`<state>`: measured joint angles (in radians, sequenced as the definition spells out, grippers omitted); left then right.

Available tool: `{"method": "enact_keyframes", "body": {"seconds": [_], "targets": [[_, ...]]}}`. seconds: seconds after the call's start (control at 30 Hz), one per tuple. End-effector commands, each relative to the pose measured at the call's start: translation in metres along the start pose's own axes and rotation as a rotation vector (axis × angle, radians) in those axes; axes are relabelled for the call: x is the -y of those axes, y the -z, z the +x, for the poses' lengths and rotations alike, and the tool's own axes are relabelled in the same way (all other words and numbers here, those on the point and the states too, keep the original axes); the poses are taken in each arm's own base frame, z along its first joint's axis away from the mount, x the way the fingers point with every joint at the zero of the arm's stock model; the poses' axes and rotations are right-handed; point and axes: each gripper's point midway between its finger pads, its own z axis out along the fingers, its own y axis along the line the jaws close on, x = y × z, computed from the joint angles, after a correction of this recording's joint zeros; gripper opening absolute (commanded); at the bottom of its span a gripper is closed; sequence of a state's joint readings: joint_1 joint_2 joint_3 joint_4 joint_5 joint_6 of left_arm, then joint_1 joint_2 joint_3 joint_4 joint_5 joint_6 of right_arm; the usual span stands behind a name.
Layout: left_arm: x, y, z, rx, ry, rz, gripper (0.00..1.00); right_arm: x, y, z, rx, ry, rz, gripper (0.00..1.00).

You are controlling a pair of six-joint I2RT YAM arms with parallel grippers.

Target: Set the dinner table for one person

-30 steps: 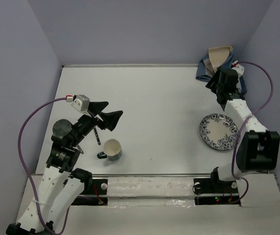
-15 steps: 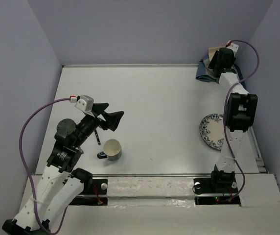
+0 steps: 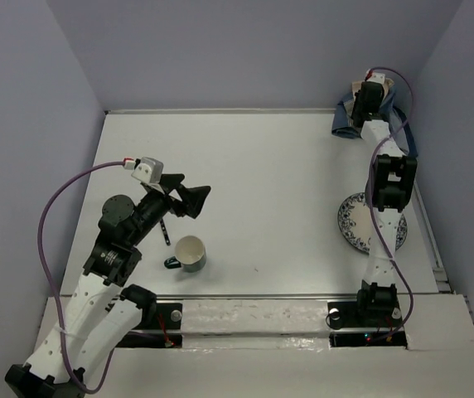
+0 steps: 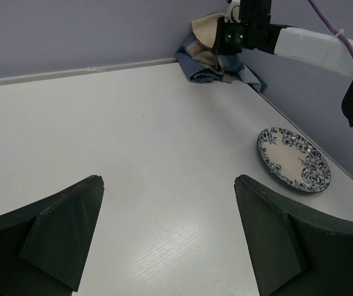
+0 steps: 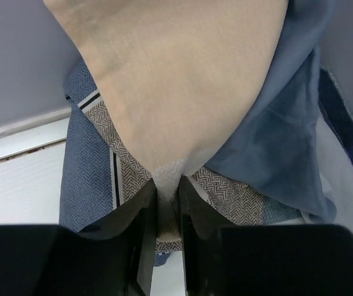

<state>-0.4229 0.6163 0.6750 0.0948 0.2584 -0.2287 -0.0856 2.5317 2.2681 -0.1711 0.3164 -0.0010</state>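
Blue-and-tan cloth fills the right wrist view. The placemat [image 5: 176, 80] lies bunched in the far right corner of the dinner table [image 3: 262, 166], against the wall. The right gripper [image 5: 168, 197] has its jaws almost pressed together, pinching a fold of it. The left gripper [image 3: 194, 186] hovers over the near left part of the table with its jaws spread wide, holding nothing. Below it are a mug [image 3: 190, 253] and a thin dark utensil [image 3: 165, 232], too small to identify. A patterned plate [image 3: 353, 220] sits near the right edge.

Fetching the placemat looks like the step in hand, and nothing seems arranged yet. The next move likely calls for lifting the cloth clear, carrying it toward the near middle and spreading it flat. One pinch may leave it crumpled.
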Motion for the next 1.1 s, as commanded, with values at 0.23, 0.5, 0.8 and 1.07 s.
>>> {"method": "enact_keyframes", "body": {"seconds": [0.23,0.5,0.8,1.07], "targets": [[-0.002,-0.004,-0.018,0.055,-0.013,0.004,0.99,-0.058,0.108,-0.103,0.275,-0.020,-0.228,0.00],[-0.017,-0.008,-0.015,0.045,0.017,-0.050,0.98,-0.209,0.276,-0.077,0.224,0.026,-0.857,0.00],[-0.035,-0.017,0.001,-0.010,0.091,-0.117,0.99,-0.280,0.395,0.072,-0.120,0.057,-1.106,0.00],[-0.053,-0.034,0.031,-0.119,0.217,-0.179,0.96,-0.255,0.441,0.083,-0.141,-0.013,-1.121,0.69]]}}
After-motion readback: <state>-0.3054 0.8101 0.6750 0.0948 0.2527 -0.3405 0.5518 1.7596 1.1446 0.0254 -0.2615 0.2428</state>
